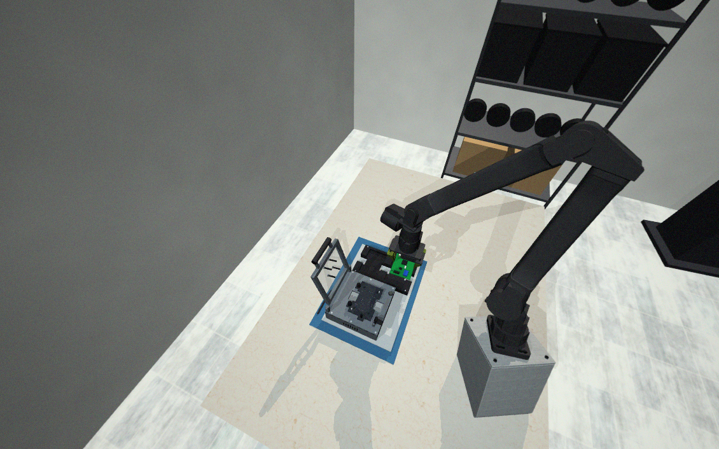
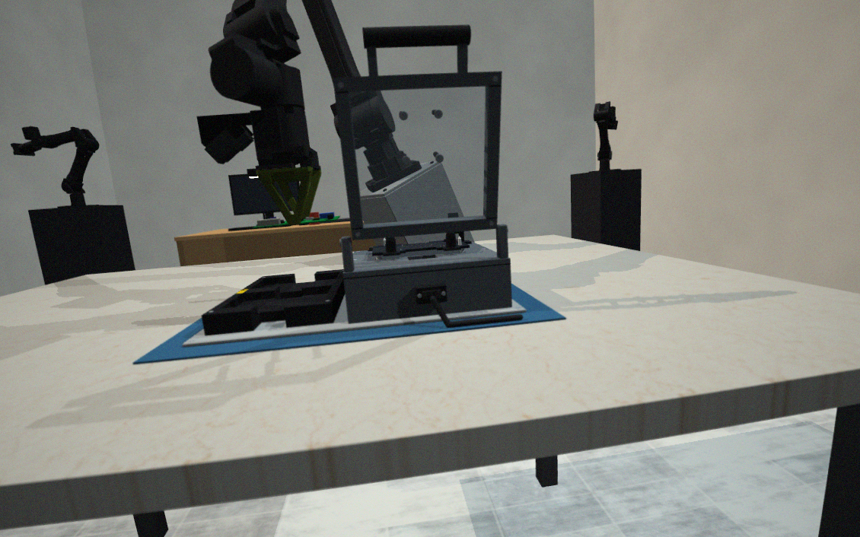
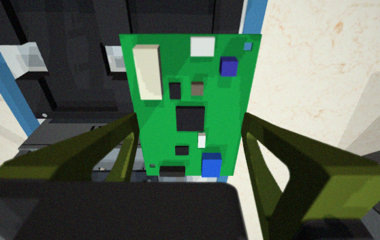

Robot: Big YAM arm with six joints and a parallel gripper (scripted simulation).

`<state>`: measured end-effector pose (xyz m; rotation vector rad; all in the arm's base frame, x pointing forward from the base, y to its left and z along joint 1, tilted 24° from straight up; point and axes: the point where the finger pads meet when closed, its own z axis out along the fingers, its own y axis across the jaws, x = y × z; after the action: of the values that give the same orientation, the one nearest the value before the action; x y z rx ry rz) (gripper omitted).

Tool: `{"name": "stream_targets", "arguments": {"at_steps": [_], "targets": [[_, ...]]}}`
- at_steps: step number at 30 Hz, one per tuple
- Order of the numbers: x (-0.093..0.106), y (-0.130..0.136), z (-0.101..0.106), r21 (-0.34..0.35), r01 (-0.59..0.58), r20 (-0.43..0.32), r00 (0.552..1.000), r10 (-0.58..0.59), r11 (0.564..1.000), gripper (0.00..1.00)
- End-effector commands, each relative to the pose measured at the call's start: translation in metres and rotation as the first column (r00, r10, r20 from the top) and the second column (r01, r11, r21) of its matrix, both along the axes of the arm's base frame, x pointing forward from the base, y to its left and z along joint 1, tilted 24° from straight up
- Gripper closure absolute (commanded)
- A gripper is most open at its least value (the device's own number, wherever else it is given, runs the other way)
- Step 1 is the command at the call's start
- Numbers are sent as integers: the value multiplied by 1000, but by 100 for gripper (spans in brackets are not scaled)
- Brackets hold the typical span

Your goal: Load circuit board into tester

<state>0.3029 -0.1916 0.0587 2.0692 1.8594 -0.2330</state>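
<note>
My gripper [image 1: 407,256] [image 2: 294,220] [image 3: 190,120] is shut on the green circuit board [image 1: 403,266] [image 3: 216,119], gripping its long edges. The board is face up and level, in the air above the black tray [image 1: 370,270] [image 2: 230,323] [image 3: 76,34]. In the wrist view its cream connector [image 3: 148,71] and white block [image 3: 202,46] are at the far end, a blue block [image 3: 212,166] at the near end. The tester [image 1: 351,327] [image 2: 387,293] stands beside the tray. Its lid [image 2: 493,153] [image 1: 321,250] stands open, handle [image 2: 416,36] on top. The black pin plate [image 1: 366,298] holds no board; its pins are too small to tell.
A blue-edged mat [image 1: 393,357] [image 2: 160,351] lies under tray and tester. A black cable [image 2: 480,320] comes out of the tester's hinge side. The arm's grey pedestal [image 1: 507,385] stands on the table, to the right in the top view.
</note>
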Motion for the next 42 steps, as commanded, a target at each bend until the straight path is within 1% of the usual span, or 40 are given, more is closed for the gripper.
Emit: {"name": "stream_targets", "arguments": {"at_steps": [1,17,34,42], "targets": [[15,-3,17,-19,8,41,999,-7,1000,28],[16,-4,19,-22,0,42,999,1,1000,28],[17,-4,19,-30,-59,18,998,60,998,28],[17,-4,19,-37,-109,-3,994,109,993,28]]}}
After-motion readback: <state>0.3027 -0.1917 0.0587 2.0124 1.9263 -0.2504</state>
